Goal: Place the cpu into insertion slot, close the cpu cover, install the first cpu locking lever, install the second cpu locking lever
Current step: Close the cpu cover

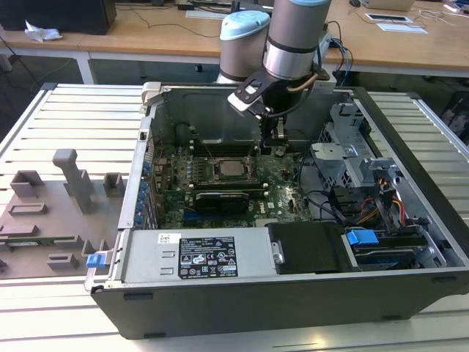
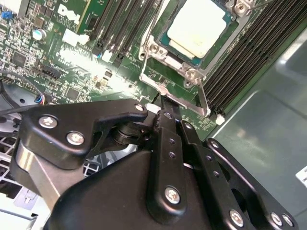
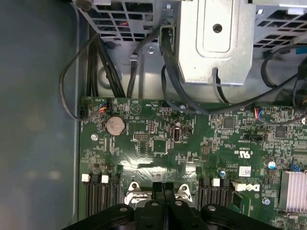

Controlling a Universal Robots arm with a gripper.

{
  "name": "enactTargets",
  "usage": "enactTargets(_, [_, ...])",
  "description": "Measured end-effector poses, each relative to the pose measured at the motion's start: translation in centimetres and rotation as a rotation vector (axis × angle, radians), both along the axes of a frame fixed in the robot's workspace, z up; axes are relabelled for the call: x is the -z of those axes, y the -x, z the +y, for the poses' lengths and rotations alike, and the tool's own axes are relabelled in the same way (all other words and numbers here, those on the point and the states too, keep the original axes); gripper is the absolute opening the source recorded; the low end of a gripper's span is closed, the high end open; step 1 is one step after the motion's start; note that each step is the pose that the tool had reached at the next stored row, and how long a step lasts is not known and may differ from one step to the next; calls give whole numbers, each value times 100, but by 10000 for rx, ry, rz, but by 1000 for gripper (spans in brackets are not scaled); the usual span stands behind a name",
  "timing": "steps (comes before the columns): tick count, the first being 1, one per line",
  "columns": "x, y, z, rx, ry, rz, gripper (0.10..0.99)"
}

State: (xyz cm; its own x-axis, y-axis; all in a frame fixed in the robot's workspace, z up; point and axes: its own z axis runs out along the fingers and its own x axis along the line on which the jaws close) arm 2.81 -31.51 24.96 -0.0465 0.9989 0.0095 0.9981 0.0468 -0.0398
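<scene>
cpu [image 1: 233, 169] is seated in the insertion slot [image 1: 215, 171], mid-board inside the open case [image 1: 293, 301], silver lid up. In the second wrist view the cpu cover [image 2: 154, 49] looks to be down around it, with its window framing the lid. One locking lever [image 2: 204, 98] angles out from the socket corner. It reads as unlatched to me, but you can't confirm that from here.

Your gripper [image 3: 163, 188] is at the socket edge, on the exterior view's right of the cpu, with its fingers [image 3: 156, 196] pressed together. I can't tell whether a lever wire is pinched between them or they're just pushing.

Risks as I judge them:
- If the tips skid off the thin lever, they land on the motherboard [image 3: 192, 143] and the small parts right beside the socket.
- If the lever misses its hook, the cover springs up and the cpu is left unclamped.
- The memory slots [image 2: 244, 62] flank the socket closely, so sideways drift hits their latches.
- The cables [image 3: 168, 62] run just past the board edge near the wrist, and a wide swing could snag them.

Surroundings, from the exterior view's left to its right:
- A grey fixture tray [image 1: 44, 220] with raised blocks lies beside the case.
- The case lies on its side on a slatted metal table [image 1: 73, 110].
- The power supply [image 1: 205, 257] runs along the near wall.
- A long black card [image 1: 220, 199] sits just beside the socket.
- The drive cage [image 1: 352, 158] and a tangle of wiring are at the right.
- Wooden desks [image 1: 146, 33] stand behind.
</scene>
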Motion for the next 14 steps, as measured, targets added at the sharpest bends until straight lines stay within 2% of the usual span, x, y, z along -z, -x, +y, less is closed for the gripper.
enactTargets(9, [0, 123, 0, 0, 0, 0, 106])
enactTargets(14, [0, 160, 0, 0, 0, 0, 106])
